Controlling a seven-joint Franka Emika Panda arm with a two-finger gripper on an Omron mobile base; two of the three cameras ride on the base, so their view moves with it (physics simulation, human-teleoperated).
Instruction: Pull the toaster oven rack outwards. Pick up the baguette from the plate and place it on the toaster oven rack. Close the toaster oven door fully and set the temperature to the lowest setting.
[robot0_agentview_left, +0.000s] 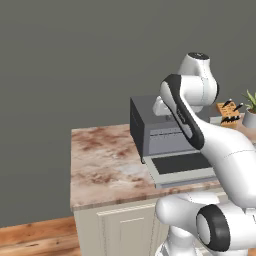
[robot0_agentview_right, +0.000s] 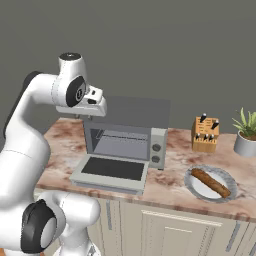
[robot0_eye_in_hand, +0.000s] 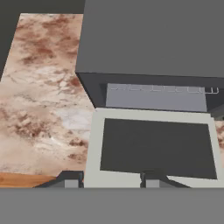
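My gripper (robot0_eye_in_hand: 109, 180) is open, holding nothing, above the lowered silver-framed door (robot0_eye_in_hand: 153, 148). Thin silver wire rack (robot0_eye_in_hand: 162, 89) sits inside the cavity. Risk: w/ open fingers I prob. slip off its front wire.

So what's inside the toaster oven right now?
Through the open door, the toaster oven holds the rack, still pushed in. No bread there; the baguette lies on the plate. Cavity's upper part is hidden.
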